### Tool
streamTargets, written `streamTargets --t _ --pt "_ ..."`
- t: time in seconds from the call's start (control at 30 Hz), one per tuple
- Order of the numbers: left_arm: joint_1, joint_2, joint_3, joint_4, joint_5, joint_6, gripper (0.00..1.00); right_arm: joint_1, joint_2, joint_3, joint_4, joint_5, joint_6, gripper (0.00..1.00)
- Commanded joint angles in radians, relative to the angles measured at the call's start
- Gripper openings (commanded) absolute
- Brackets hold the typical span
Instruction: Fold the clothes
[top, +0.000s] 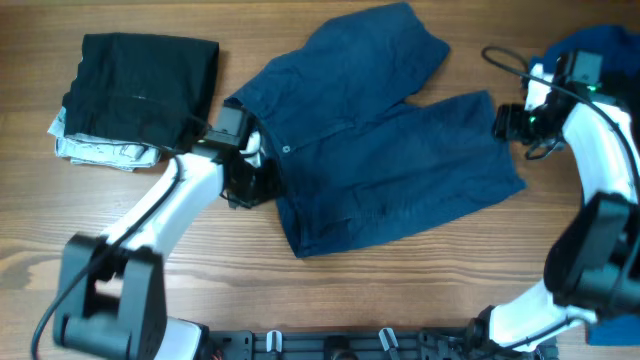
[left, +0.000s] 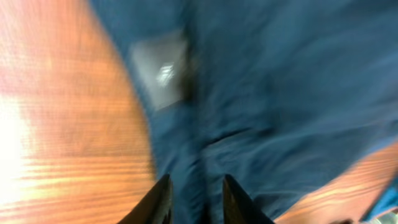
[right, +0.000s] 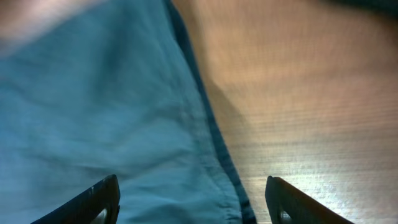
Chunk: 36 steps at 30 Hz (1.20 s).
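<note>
Wooden table (top: 400, 300) holds navy trousers (top: 400, 170); hem (right: 214, 143) lies between wide-spread right fingers (right: 102, 202).

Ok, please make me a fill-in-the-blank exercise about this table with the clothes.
1. The dark navy denim-like trousers lie spread on the wooden ___.
2. The folded ___ garment lies on top of a pale patterned garment.
3. The right gripper, at a trouser leg's hem, is ___.
Missing words: table; black; open.

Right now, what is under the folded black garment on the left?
Beneath the black garment, a pale patterned garment pokes out at its near-left edge. How far it extends, or whether more lies below, is hidden.
</note>
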Motion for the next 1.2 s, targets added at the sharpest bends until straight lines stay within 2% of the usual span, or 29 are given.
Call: streamTargets --t 0.0,0.03,0.07,0.1,0.13,0.17,0.2,0.37,0.57,0.8,1.17 --pt "0.012 -0.105 0.026 0.137 0.029 -0.018 0.33 0.002 -0.089 0.033 0.009 -0.227 -0.027 0.67" --pt "0.012 -0.109 0.026 0.163 0.027 -0.018 0.33 0.004 -0.089 0.033 0.013 -0.258 -0.034 0.61" --pt "0.012 -0.11 0.026 0.223 0.004 -0.019 0.32 0.015 -0.078 0.032 0.039 -0.286 -0.033 0.25" --pt "0.012 -0.103 0.026 0.251 -0.025 -0.024 0.28 0.024 -0.065 0.031 0.063 -0.286 -0.033 0.15" --pt "0.012 -0.098 0.026 0.269 -0.047 -0.032 0.2 0.032 -0.055 0.031 0.078 -0.285 -0.034 0.07" --pt "0.012 -0.089 0.026 0.293 -0.073 -0.051 0.09 0.041 -0.039 0.03 0.1 -0.286 -0.034 0.04" --pt "0.012 -0.078 0.026 0.319 -0.085 -0.064 0.04 0.053 -0.021 0.026 0.126 -0.286 -0.034 0.04" --pt "-0.016 0.003 0.026 0.502 -0.076 -0.079 0.04 0.126 0.094 0.018 0.28 -0.338 -0.119 0.04" --pt "-0.093 0.076 0.026 0.618 -0.078 -0.077 0.04 0.211 0.197 0.018 0.599 -0.283 -0.072 0.04" --pt "-0.148 0.077 0.026 0.536 -0.174 -0.07 0.04 0.29 0.327 0.018 0.901 -0.124 -0.048 0.05" --pt "-0.149 0.077 0.026 0.335 -0.275 -0.069 0.04 0.296 0.525 0.019 1.107 -0.071 -0.059 0.04"
